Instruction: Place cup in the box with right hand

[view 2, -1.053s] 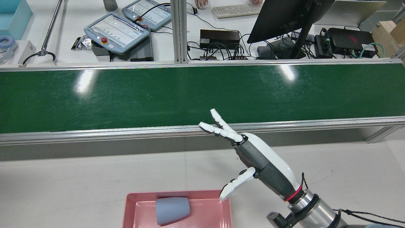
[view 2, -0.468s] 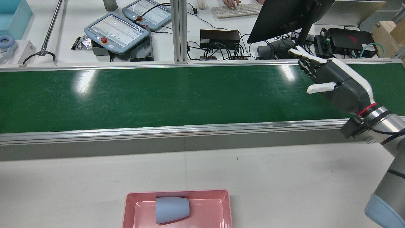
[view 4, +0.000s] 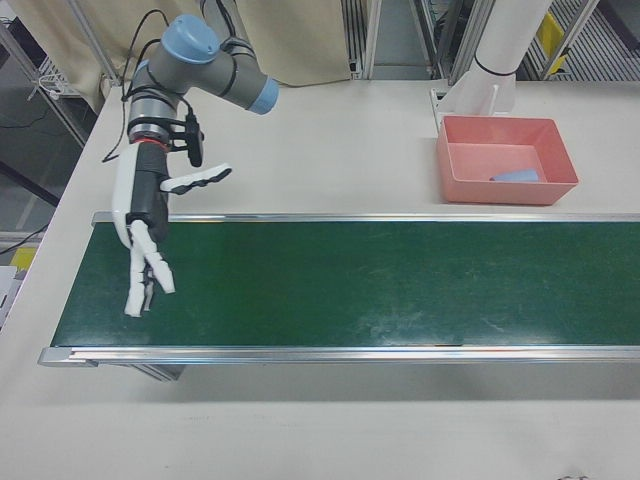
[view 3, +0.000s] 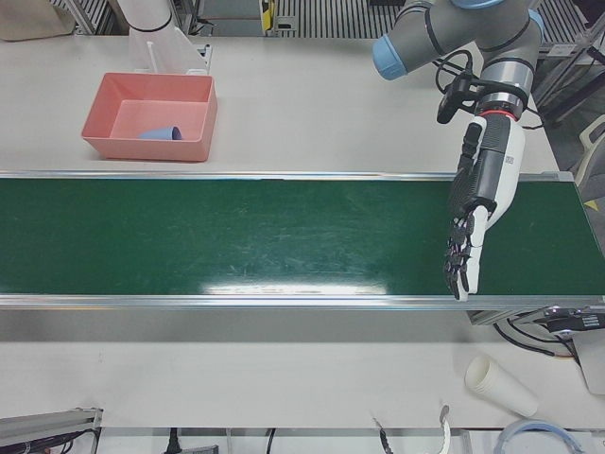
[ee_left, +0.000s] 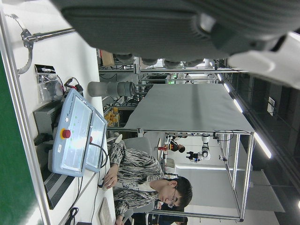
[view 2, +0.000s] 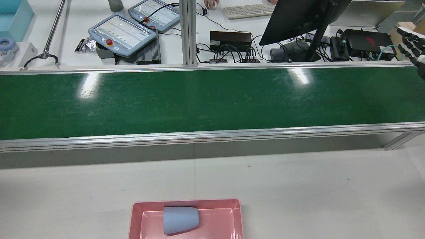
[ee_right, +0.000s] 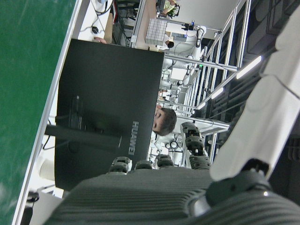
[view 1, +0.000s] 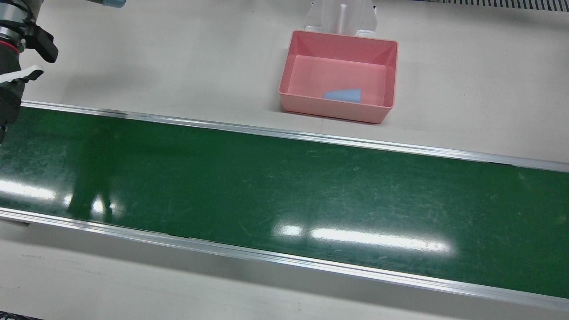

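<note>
The grey-blue cup (view 2: 181, 220) lies on its side inside the pink box (view 2: 186, 201) on the white table. It also shows in the front view (view 1: 342, 94) and in the right-front view (view 4: 515, 176). My right hand (view 4: 145, 230) is open and empty, fingers spread, over the far end of the green belt, well away from the box (view 4: 500, 192). Only its fingertips show at the right edge of the rear view (view 2: 411, 43). My left hand (view 3: 482, 203) is open and empty over the opposite end of the belt.
The green conveyor belt (view 2: 199, 99) runs across the whole station between aluminium rails. A white stand (view 1: 340, 15) is behind the box. A stack of paper cups (view 3: 499, 385) lies on the operators' side. A monitor (view 2: 298, 16) and teach pendants (view 2: 123, 33) are beyond the belt.
My right hand has moved from beside the box up and across the belt to the right edge of the rear view. The cup has stayed in the box.
</note>
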You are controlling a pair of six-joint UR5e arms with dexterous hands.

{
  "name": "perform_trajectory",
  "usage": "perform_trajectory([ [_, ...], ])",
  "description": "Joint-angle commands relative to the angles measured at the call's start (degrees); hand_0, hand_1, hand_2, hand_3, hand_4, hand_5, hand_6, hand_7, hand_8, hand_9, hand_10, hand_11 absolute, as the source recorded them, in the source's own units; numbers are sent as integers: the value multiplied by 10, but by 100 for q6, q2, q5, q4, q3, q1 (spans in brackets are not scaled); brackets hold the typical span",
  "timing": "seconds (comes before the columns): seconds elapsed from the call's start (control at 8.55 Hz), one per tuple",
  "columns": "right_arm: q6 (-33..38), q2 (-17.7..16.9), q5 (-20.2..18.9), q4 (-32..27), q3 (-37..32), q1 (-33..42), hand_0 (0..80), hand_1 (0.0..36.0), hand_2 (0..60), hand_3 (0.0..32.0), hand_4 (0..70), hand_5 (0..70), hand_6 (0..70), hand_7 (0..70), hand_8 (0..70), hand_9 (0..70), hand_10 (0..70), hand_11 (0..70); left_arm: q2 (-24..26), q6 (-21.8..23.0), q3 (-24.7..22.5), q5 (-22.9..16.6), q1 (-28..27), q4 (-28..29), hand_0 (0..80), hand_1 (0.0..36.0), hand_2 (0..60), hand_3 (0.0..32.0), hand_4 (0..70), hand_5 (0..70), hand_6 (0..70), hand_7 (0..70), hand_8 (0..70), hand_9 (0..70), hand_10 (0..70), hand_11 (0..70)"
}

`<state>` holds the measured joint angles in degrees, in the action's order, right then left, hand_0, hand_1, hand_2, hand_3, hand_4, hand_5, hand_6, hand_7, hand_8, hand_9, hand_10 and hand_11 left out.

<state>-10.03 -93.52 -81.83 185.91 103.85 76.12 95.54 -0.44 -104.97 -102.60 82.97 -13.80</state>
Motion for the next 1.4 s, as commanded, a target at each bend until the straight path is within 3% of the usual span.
perform_trajectory([
  [0.0, 36, -87, -377, -1177, -1181, 816, 445, 105, 20, 0, 0, 31, 32, 82, 0, 5, 27, 52, 0, 0, -6, 3, 0, 0, 0, 0, 0, 0, 0, 0, 0, 0, 0, 0, 0, 0],
  [0.35, 10, -35, -378, -1188, -1183, 659, 419, 91, 24, 0, 0, 28, 33, 91, 0, 7, 27, 51, 0, 0, -6, 3, 0, -9, 0, 0, 0, 0, 0, 0, 0, 0, 0, 0, 0, 0],
  [0.7, -524, 377, -273, -1162, -1112, 195, 432, 99, 17, 0, 0, 31, 33, 85, 0, 3, 25, 48, -9, 9, -6, 3, 0, 0, 0, 0, 0, 0, 0, 0, 0, 0, 0, 0, 0, 0],
  [0.94, -597, 615, 384, -1145, -1174, -568, 447, 110, 29, 0, 0, 31, 32, 86, 0, 3, 21, 44, -9, 0, -15, 3, 0, -9, 0, 0, 0, 0, 0, 0, 0, 0, 0, 0, 0, 0],
  [1.29, -799, 704, 642, -1110, -1147, -1036, 468, 134, 14, 0, 0, 40, 33, 92, 0, 4, 13, 35, -9, 0, -6, 3, 0, -9, 0, 0, 0, 0, 0, 0, 0, 0, 0, 0, 0, 0],
])
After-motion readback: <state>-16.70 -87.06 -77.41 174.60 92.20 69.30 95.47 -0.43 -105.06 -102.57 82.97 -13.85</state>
